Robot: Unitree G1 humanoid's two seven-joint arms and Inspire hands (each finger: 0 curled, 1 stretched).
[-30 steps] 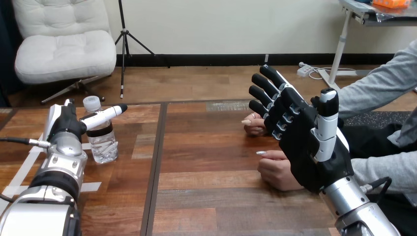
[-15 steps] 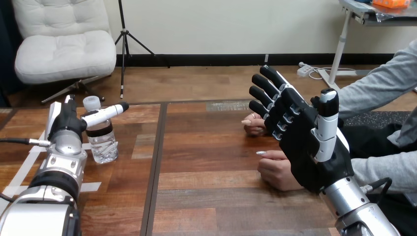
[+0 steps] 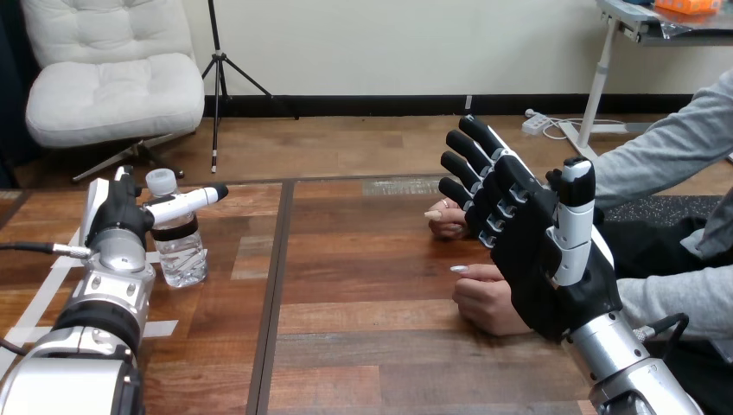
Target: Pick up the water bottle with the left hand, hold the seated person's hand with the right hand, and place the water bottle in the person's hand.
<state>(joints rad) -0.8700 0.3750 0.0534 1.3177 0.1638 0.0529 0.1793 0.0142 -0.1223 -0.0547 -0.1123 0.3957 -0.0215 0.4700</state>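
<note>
Head view.

- **Water bottle** (image 3: 177, 238): stood upright on the table (image 3: 372, 259) at its left side, cap on, not lifted. It was probably left there as the pickup point, beside strips of white tape (image 3: 47, 290).
- **Left hand** (image 3: 117, 220): was set against the bottle's left side, its thumb straight and lying across the front of the bottle's neck, unclosed. By judgement this was a pre-grasp pose, bracketing the bottle before a squeeze. Its other fingers were hidden behind its own back shell, so contact on the bottle's far side could not be told.
- **Right hand** (image 3: 540, 251): was raised at the table's right, fingers straight and fanned apart, thumb upright, palm turned to the camera. It likely stood ready to take the person's hand and held nothing.
- **Person's near hand** (image 3: 484, 298): rested loosely curled on the table, partly covered by the right hand's palm. Whether the two touched could not be told.
- **Person's far hand** (image 3: 445, 220): lay on the table behind the right hand's fingers, only its fingertips clear.
</note>
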